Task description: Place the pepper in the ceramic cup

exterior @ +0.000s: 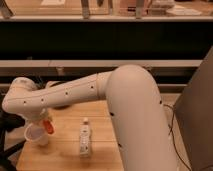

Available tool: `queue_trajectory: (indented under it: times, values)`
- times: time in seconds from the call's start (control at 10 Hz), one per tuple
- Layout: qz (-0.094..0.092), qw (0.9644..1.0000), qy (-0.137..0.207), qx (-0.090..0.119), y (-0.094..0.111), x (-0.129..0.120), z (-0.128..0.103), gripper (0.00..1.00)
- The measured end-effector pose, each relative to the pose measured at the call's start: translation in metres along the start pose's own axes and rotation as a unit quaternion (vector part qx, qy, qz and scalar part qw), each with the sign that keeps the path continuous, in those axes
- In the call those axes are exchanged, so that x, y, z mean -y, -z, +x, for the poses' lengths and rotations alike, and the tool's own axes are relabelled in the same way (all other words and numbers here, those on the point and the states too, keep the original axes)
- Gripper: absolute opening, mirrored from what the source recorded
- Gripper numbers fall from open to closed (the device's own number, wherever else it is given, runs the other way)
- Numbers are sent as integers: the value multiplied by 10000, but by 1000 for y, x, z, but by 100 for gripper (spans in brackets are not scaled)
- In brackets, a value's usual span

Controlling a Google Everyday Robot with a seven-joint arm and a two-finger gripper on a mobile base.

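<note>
So the whole arm (100, 95) is one smooth off-white shell, slightly glossy, with no logos or stickers I can make out. The gripper (41, 121) sits at its lower-left end, tucked under the shell and greyish, so there's not much of it to see. Right above it is a rounded wrist cap (20, 94), like a blunt dome. Going up and right from the gripper, the forearm (65, 97) is a fat tube that widens as it goes, with a row of small dark dots (42, 99) along its side, either screws or holes. Farthest from the gripper is a huge bulbous elbow (132, 92), then a thick white column running down.
</note>
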Motion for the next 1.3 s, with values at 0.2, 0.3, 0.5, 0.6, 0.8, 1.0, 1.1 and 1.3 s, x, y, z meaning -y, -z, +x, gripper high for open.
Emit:
queue_trajectory:
  times: [0.2, 0.3, 0.5, 0.6, 0.8, 1.0, 1.1, 1.3]
  values:
    - [-1, 10000, -19, -26, -2, 3, 3, 1]
    - [-4, 10000, -47, -43, -3, 3, 6, 1]
    - [11, 10000, -76, -62, -3, 4, 9, 9]
    - [3, 9999, -95, -82, -3, -1, 10, 20]
    - [-2, 9998, -101, -141, -3, -3, 13, 38]
    - [8, 9998, -132, -178, -5, 3, 18, 55]
    - [9, 9997, -158, -189, -5, 2, 20, 55]
    - [21, 9996, -175, -220, -6, 1, 25, 37]
